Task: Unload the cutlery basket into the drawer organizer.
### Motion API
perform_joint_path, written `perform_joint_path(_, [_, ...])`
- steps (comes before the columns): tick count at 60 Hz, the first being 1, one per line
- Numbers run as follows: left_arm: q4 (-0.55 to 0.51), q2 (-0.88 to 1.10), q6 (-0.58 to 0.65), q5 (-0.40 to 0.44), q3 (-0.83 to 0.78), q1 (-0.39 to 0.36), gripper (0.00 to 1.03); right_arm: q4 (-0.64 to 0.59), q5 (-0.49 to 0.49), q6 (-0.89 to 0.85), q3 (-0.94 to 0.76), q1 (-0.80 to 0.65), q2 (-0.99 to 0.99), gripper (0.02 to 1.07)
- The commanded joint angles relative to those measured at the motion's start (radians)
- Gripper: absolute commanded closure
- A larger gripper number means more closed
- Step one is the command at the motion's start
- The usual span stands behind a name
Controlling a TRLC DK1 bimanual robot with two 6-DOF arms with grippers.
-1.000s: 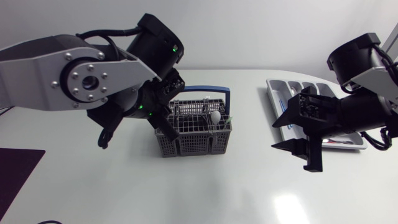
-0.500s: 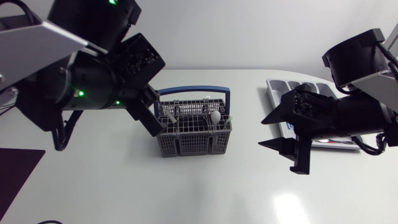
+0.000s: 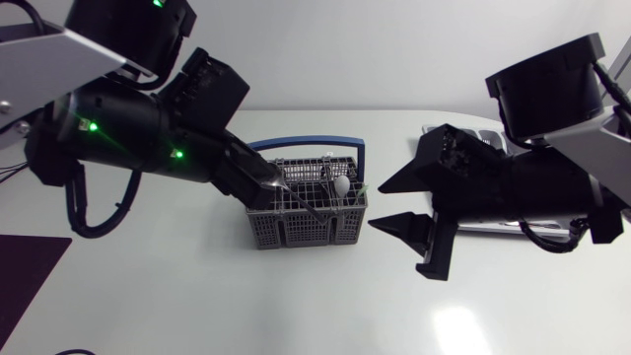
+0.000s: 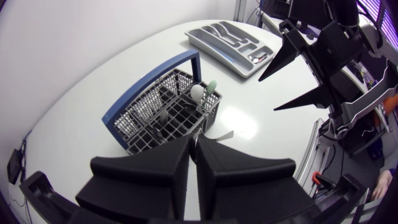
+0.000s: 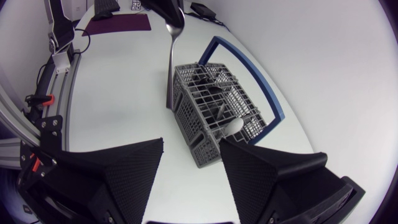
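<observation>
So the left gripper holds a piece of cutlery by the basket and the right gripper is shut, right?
Not quite: the right gripper is open, empty, as the right wrist view shows. The left gripper does hold a piece of cutlery by the basket.

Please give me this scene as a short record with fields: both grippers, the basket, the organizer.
left gripper: shut on a metal utensil, lifted close to the basket
right gripper: open, empty, on the basket's other side
basket: grey mesh, blue handle, some cutlery inside
organizer: grey tray, partly behind the right arm
</observation>
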Motion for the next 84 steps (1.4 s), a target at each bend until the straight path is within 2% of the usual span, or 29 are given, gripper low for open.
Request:
perform_joint_path(1, [0.009,0.045,-0.053,0.046,-0.022,0.014,1.00,0.025,0.006,0.077,-0.011,0.043,0.006,0.40])
perform_joint_path(7, [0.025,0.077,-0.075,0.093,-0.022,0.019,1.00,0.053,0.041,0.114,-0.004,0.103,0.027,0.41])
perform_joint_path(11, [0.029,0.099,-0.086,0.127,-0.016,0.025,1.00,0.076,0.068,0.131,0.003,0.142,0.049,0.45])
perform_joint_path(20, [0.029,0.140,-0.102,0.182,0.007,0.034,1.00,0.097,0.070,0.158,0.035,0.168,0.112,0.49])
perform_joint_path(27, [0.027,0.165,-0.118,0.228,0.037,0.050,1.00,0.128,0.076,0.174,0.052,0.175,0.148,0.56])
perform_joint_path(42, [0.019,0.192,-0.135,0.259,0.076,0.053,1.00,0.157,0.076,0.189,0.074,0.178,0.217,0.65])
perform_joint_path(50, [0.015,0.199,-0.139,0.264,0.085,0.050,1.00,0.168,0.073,0.189,0.077,0.178,0.237,0.66])
perform_joint_path(60, [0.007,0.205,-0.139,0.270,0.087,0.050,1.00,0.174,0.073,0.189,0.091,0.186,0.248,0.80])
perform_joint_path(71, [0.004,0.205,-0.139,0.271,0.085,0.047,1.00,0.174,0.073,0.191,0.100,0.192,0.265,0.90])
perform_joint_path(74, [0.002,0.203,-0.141,0.271,0.087,0.047,1.00,0.174,0.073,0.189,0.101,0.192,0.271,0.96])
perform_joint_path(84, [0.001,0.202,-0.141,0.273,0.090,0.045,1.00,0.165,0.072,0.187,0.100,0.192,0.274,1.01])
